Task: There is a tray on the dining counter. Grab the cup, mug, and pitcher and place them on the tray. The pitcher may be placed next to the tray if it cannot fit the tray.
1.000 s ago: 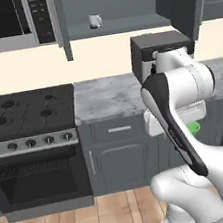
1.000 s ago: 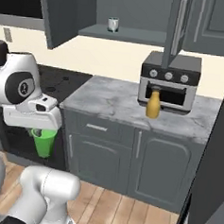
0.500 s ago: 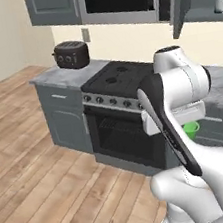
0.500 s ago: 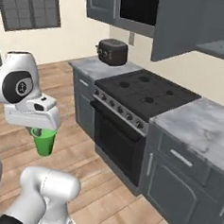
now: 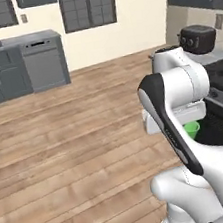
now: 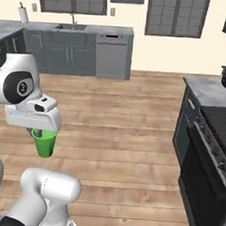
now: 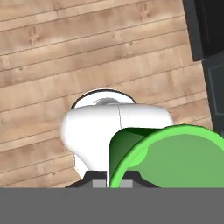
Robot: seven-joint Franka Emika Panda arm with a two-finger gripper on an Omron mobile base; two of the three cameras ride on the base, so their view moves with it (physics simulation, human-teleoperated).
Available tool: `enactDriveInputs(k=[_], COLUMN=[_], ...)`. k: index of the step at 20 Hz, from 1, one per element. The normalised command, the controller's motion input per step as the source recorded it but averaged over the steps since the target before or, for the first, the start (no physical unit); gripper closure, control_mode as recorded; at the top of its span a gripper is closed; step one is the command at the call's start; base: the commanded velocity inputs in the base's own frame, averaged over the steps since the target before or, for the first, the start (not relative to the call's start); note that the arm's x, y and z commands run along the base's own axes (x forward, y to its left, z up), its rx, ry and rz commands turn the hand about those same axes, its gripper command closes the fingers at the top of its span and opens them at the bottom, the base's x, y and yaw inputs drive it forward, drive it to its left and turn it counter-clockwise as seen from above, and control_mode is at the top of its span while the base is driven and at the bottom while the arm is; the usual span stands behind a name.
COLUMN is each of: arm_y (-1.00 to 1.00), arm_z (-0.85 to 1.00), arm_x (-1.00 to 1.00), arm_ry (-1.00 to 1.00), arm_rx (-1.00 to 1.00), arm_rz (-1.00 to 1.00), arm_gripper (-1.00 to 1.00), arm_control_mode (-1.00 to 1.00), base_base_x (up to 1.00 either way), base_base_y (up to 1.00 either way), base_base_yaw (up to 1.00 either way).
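The arm hides most of the cup (image 5: 191,129) in the left base view.

- The arm (image 5: 182,98) is glossy white, built of rounded, bulging segments with smooth shells.
- A long dark grey, near-black band runs down one link in the left base view, edged in white.
- In the right base view a round dark cap with a small pale mark sits on the side of a white joint (image 6: 19,82).
- The hand housing (image 6: 36,116) is a boxy white block with a pale grey underside.
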Motion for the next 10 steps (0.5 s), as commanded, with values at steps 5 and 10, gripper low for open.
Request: enactDriveInputs(k=[5,10], arm_y=[0.0,0.0], arm_z=[0.0,0.0], arm_x=[0.0,0.0], arm_ry=[0.0,0.0], arm_rx=[0.0,0.0], arm_rz=[0.0,0.0], arm_gripper=[1.0,1.0], arm_control_mode=[1.0,1.0], base_base_x=[0.03,0.65], base_base_y=[0.0,0.0], base_base_yaw=[0.89,0.64])
